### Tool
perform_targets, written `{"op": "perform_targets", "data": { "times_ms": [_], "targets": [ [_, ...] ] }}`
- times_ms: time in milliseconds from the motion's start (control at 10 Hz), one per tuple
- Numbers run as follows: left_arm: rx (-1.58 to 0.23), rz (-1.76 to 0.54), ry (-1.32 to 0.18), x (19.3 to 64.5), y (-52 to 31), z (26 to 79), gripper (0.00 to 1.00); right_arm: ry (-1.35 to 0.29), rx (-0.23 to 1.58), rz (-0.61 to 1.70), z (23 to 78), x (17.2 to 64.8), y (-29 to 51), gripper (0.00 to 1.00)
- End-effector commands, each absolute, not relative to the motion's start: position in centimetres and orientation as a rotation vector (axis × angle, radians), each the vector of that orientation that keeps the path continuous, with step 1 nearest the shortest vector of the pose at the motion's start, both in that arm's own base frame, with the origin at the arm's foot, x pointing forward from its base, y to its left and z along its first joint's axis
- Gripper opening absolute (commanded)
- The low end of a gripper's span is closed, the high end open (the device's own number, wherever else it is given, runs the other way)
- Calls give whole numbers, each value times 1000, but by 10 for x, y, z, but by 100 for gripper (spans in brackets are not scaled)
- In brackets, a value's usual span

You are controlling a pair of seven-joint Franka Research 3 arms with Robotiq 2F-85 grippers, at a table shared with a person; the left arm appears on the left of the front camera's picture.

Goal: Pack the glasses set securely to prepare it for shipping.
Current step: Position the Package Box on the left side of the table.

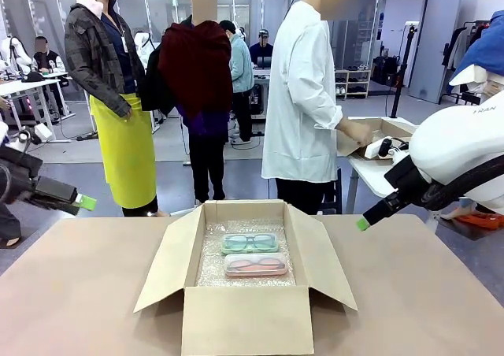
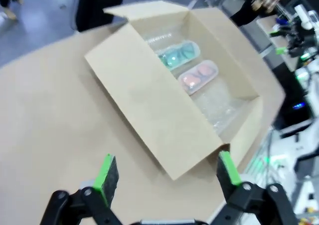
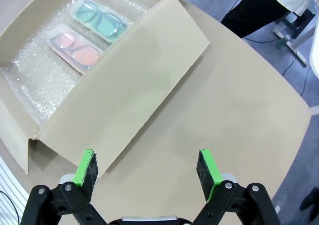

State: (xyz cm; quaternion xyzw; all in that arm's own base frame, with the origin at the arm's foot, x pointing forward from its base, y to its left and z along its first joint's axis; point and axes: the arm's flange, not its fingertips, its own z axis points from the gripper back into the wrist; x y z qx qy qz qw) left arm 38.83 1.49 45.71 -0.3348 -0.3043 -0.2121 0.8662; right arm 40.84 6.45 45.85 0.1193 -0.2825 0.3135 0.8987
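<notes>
Two flat translucent cases with glasses inside lie side by side on bubble wrap in an open brown cardboard box (image 1: 244,318). The mint green case (image 1: 250,243) (image 2: 179,54) (image 3: 98,18) is on the far side, the pale pink case (image 1: 255,265) (image 2: 199,76) (image 3: 76,49) nearer me. My left gripper (image 1: 85,203) (image 2: 169,175) hangs open above the table to the left of the box. My right gripper (image 1: 362,224) (image 3: 147,168) hangs open above the table to the right of it. Both are empty.
The box flaps (image 1: 168,265) (image 1: 321,252) spread outward over the brown table (image 1: 79,293). A person in a white coat (image 1: 303,96) stands behind the table, with a hand at another box (image 1: 376,132) on a side table. Other people stand farther back.
</notes>
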Motion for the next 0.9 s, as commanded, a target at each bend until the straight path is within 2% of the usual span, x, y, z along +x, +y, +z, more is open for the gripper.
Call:
{"op": "perform_targets", "data": {
  "times_ms": [0, 200, 300, 500, 600, 700, 800],
  "targets": [
    [-840, -407, -559, 420, 10, 411, 100, -594, 249, 647, 457, 406, 66, 100],
    [-833, -372, -511, 449, 11, 371, 100, -594, 249, 647, 457, 406, 66, 100],
    [-918, -355, -482, 458, 11, 353, 100, -594, 249, 647, 457, 406, 66, 100],
    [-918, -343, -451, 471, 13, 326, 100, -594, 249, 647, 457, 406, 66, 100],
    [-946, -336, -465, 474, 13, 328, 100, -594, 249, 647, 457, 406, 66, 100],
    [-933, -322, -451, 451, 5, 327, 100, -594, 249, 647, 457, 406, 66, 100],
    [-933, -322, -451, 451, 5, 327, 100, -594, 249, 647, 457, 406, 66, 100]
  ]
}}
